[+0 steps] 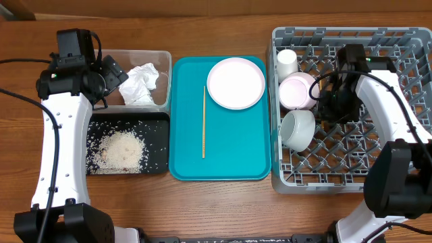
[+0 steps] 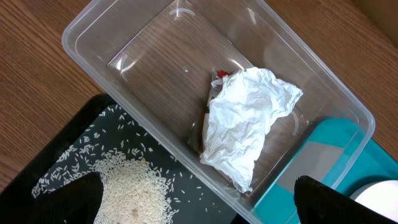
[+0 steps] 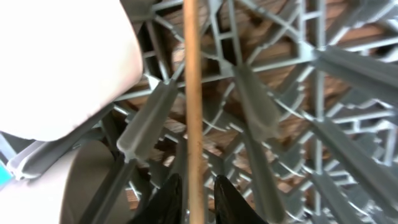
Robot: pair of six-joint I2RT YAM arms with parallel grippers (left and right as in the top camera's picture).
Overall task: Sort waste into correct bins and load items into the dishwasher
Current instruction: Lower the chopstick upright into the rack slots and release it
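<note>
I have the right gripper (image 3: 193, 198) around 1 chopstick but am not yet holding it. Its 2 fingers are sitting almost together with the stick still loose between them, and the free length is pointing out over the pegs of the dish rack (image 3: 261, 106).

I am judging the stick to be very light, stiff and smooth, so it is likely to swivel or slide in a narrow pinch. Taking it nearer the middle would be steadier than at the tip. It is a thin, straight, pale brown wooden rod of even thickness, and it is showing no marks that I can make out.

The second chopstick (image 1: 204, 121) is lying flat on the teal tray (image 1: 229, 158), well apart from the rack. I am expecting it to be awkward to lift from that slick surface.

The left gripper (image 2: 208, 202) is hanging fully open and empty over the clear tub (image 2: 93, 37), where the tissue (image 2: 249, 118) is resting.
</note>
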